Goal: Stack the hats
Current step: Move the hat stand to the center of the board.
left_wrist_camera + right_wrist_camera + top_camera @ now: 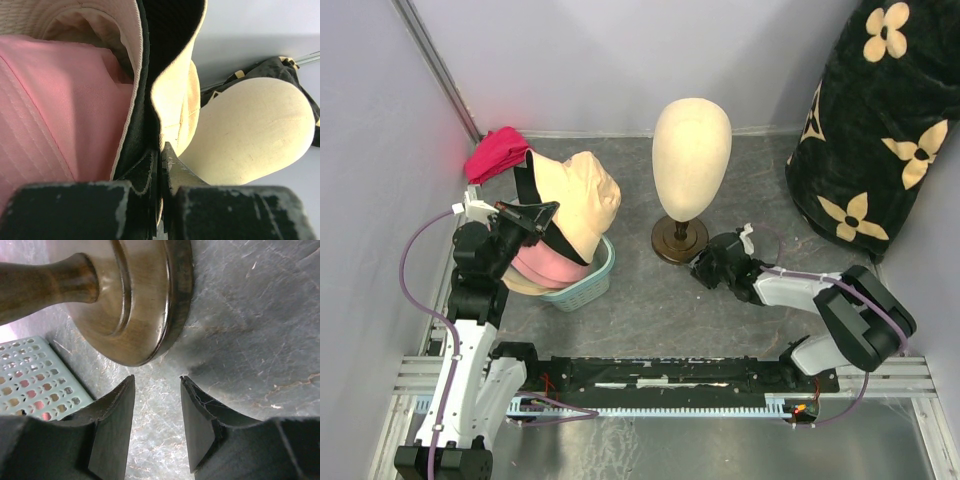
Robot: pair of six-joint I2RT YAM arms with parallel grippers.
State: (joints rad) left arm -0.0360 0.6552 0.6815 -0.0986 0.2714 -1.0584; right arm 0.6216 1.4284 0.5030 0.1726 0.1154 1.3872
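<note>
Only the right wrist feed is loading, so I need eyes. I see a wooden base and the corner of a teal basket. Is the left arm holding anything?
Observer: Yes. The left gripper is shut on the beige hat, pinching its edge.
Operator: Where is that hat relative to the basket?
Observer: Above the teal basket, lying over a pink hat that sits in it.
Operator: What's on the wooden base?
Observer: A cream mannequin head, upright, to the right of the hats.
</note>
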